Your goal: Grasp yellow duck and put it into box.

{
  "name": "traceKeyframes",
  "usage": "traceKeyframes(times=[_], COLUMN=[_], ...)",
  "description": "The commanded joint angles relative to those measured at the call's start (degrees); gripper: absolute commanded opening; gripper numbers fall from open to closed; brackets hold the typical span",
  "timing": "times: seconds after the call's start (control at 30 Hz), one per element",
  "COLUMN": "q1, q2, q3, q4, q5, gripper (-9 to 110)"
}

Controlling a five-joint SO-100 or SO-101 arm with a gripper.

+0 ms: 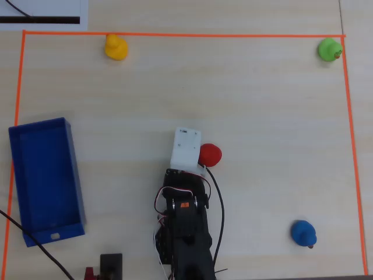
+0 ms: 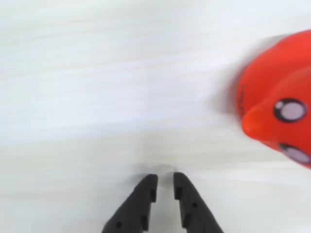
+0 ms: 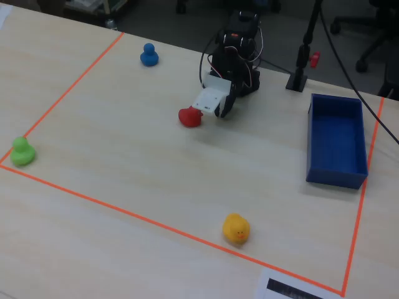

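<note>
The yellow duck stands alone near the taped border, far from the arm. The dark-blue box is empty and lies at the left in the overhead view. My gripper hangs low over bare table beside the arm's base. Its black fingers are nearly together, with only a thin slit and nothing between them. In the overhead view the white wrist block hides the fingertips. The yellow duck is not in the wrist view.
A red duck sits just beside the gripper. A green duck and a blue duck stand near corners of the orange tape border. Cables trail near the box.
</note>
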Motion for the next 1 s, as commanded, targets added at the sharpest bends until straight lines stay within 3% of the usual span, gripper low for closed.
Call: traceKeyframes(times=[0.0, 0.2, 0.33, 0.57, 0.7, 0.83, 0.97], q1=[-0.4, -0.4, -2.2, -4.9, -9.7, -12.6, -13.7], q2=[-16.0, -36.7, -46.1, -65.6, -77.5, -90.1, -100.1], q3=[-9.8, -39.0, -46.8, -42.0, -39.1, -42.0, -50.9], q4=[-8.4, -18.7, -35.6, -85.9, -106.4, -114.9, -114.7], q5=[-0.4, -0.4, -4.0, -14.8, -16.9, -16.9, -14.9], gripper=[0, 1, 17, 27, 32, 34, 33])
